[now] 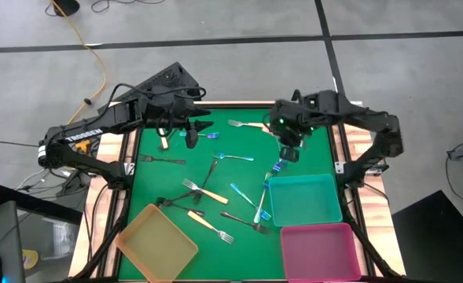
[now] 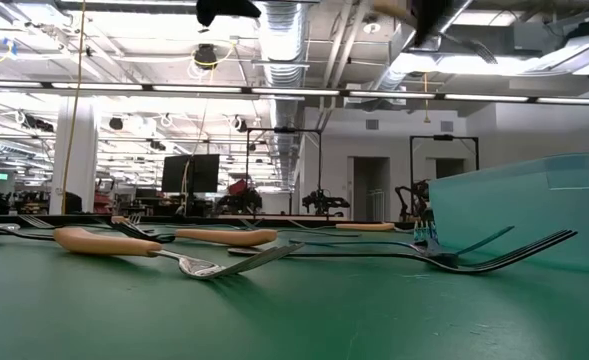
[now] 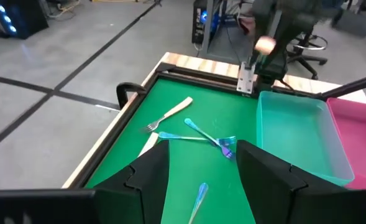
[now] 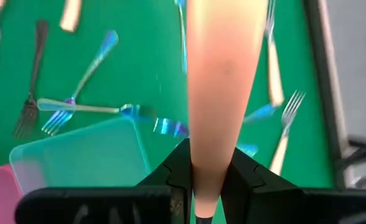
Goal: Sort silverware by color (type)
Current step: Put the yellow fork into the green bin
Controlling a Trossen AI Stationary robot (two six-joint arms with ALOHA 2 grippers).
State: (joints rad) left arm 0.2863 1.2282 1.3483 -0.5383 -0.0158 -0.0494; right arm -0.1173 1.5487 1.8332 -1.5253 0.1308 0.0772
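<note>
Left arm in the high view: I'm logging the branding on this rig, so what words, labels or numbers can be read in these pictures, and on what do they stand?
"TROSSEN", white letters on the left arm, only just legible in the high view.
Small green sign on a far wall in the low view: too small to read.
Forks, teal tray, pink tray, yellow tray: no text visible.
Wrist views: no text.

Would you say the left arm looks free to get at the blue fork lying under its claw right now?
Probably yes: the left claw hangs open over the blue fork, with a cream-handled fork close beside it. The right claw, shut on a cream-handled fork, is away.
</note>
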